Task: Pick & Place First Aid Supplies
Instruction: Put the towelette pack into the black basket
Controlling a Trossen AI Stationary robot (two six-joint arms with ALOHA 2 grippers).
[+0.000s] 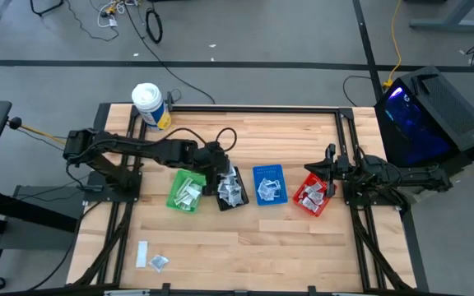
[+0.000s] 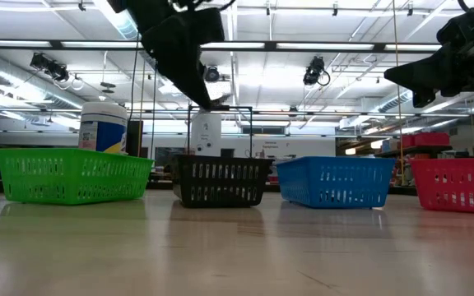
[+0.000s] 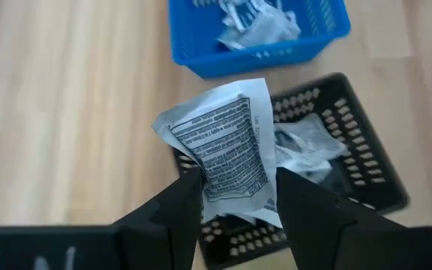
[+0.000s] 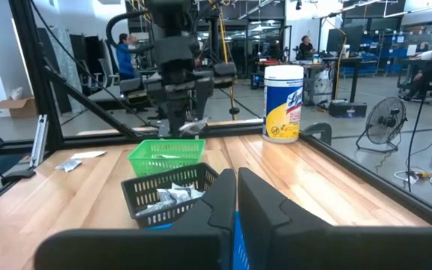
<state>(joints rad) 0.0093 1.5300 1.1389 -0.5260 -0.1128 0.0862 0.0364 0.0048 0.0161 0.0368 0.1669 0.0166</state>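
One printed white sachet [image 3: 227, 146] sits pinched between the fingers of the left end effector [image 3: 235, 199], which hangs above the black bin [image 1: 231, 191], itself holding more sachets. Beside it stand the green bin [image 1: 186, 191] and the blue bin [image 1: 268, 184], both loaded. The right end effector [image 1: 327, 175], fingers pressed together and holding nothing, hangs over the red bin [image 1: 312, 196]. Two loose sachets [image 1: 151, 259] lie on the tabletop [image 1: 245, 234] near its front edge.

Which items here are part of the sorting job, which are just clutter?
Job:
- sachet held in the left gripper over the black bin
- loose sachets on the table
- green bin, blue bin, red bin

Lying about:
- white tub
- floor cables
- right gripper, shut, waiting over the red bin
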